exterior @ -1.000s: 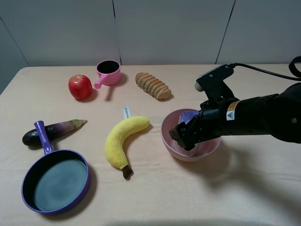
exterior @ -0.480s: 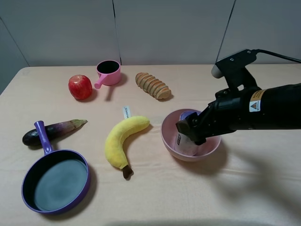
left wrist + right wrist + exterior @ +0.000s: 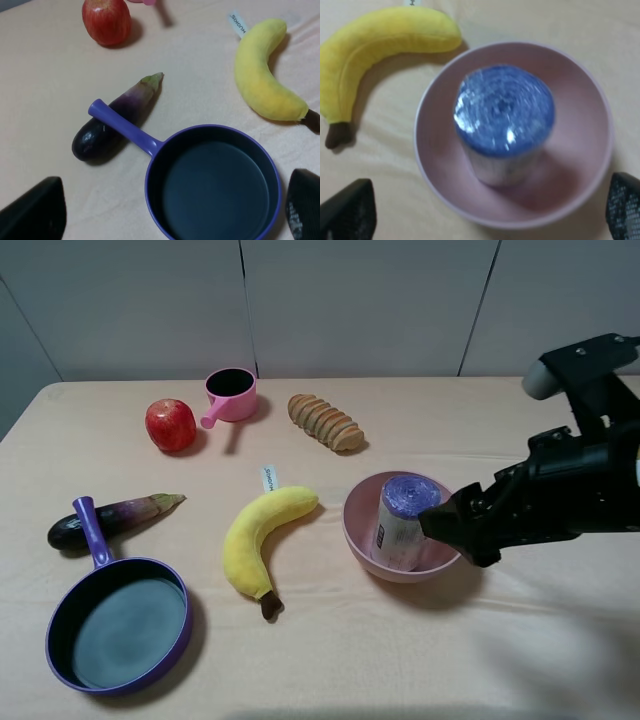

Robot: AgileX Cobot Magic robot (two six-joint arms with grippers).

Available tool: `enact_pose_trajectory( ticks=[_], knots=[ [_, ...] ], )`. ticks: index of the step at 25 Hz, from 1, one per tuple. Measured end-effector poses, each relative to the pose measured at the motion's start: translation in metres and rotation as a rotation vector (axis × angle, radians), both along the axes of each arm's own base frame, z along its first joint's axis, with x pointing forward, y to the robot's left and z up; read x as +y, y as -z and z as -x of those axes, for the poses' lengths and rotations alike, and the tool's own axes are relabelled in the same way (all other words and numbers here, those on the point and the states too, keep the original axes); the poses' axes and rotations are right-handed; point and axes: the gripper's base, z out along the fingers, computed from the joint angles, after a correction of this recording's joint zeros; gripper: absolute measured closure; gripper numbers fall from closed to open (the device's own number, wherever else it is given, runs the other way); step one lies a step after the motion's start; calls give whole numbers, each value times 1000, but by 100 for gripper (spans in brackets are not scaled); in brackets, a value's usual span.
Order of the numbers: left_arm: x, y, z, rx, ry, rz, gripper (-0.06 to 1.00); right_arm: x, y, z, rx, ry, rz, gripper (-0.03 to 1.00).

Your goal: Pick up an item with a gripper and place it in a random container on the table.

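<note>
Inside the pink bowl stands the canister, upright or nearly so, purple top up, beige label facing the banana. Sits clear of the right gripper, which hangs just beside the bowl's rim on the side away from the banana, black fingers spread and holding nothing. Seen from the right wrist: canister planted in the middle of the bowl, shiny wrinkled film on its top, picture a bit soft, so hard to say whether it leans at all. Two dark fingertips at the lower corners of that view, wide apart, well outside the bowl; banana off beyond the rim.

Over on the left side, purple frying pan at the near edge of the table, its handle lying across the eggplant. Left wrist view looks at a slant down on that pan and eggplant, left gripper open, fingers parted at either side of the frame, gripping nothing. Farther back: red apple, small pink handled pot just beside it, ridged bread loaf a little to the right.
</note>
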Motion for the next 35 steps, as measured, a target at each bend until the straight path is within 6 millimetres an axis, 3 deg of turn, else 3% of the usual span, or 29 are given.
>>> enact_pose_trajectory(
  ticks=[18, 24, 35],
  knots=[
    [0, 0, 0, 0, 0, 0, 6, -55, -31, 47, -42, 154, 17, 27],
    [0, 0, 0, 0, 0, 0, 6, -79, -36, 56, -45, 304, 39, 27],
    [0, 0, 0, 0, 0, 0, 6, -104, -45, 72, -80, 495, 41, 27]
  ],
)
